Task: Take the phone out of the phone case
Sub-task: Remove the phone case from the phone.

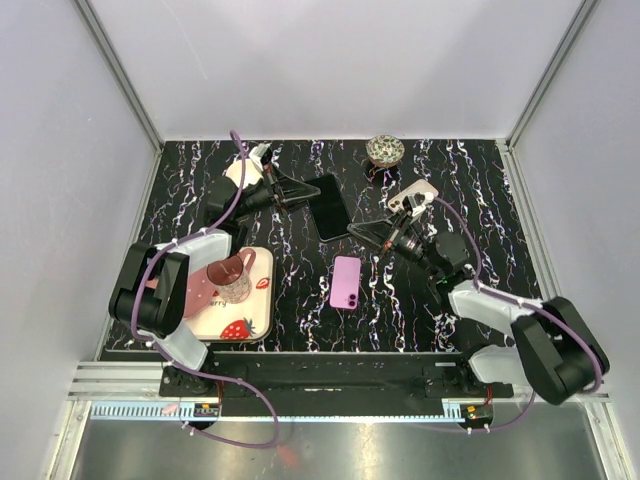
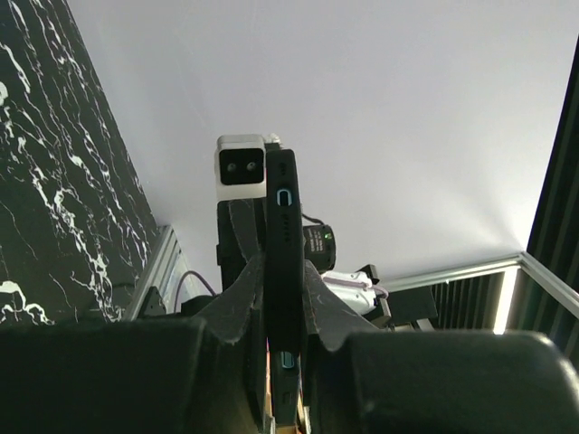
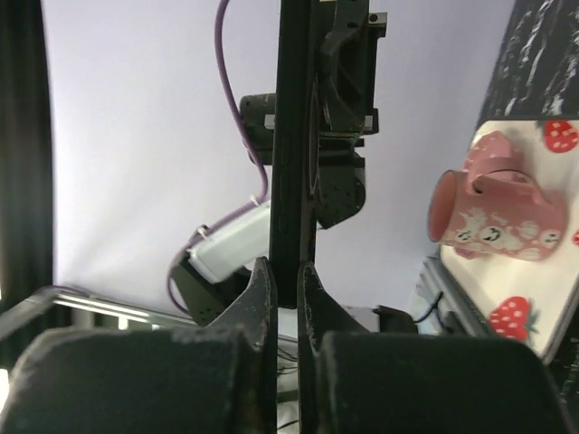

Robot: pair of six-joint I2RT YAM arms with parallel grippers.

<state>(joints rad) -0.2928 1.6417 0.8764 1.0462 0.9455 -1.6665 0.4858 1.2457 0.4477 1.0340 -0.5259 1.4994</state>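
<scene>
Phone (image 1: 346, 282), pinkish purple, lies flat on the marbled table (image 1: 480, 190), apart from both grippers; just beyond it the black phone case (image 1: 330, 205) is held up, seemingly clear of the tabletop; left gripper (image 1: 303, 196) is clenched on its far-left edge, right gripper (image 1: 360, 229) on its near-right corner; pink mug (image 1: 232, 275) rests on a strawberry tray (image 1: 260, 308) at left.

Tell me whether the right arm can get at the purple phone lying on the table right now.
Probably not yet: the right gripper is shut on the black case, shared with the left gripper. The purple phone lies uncovered nearby, so releasing the case would likely free the way.
</scene>
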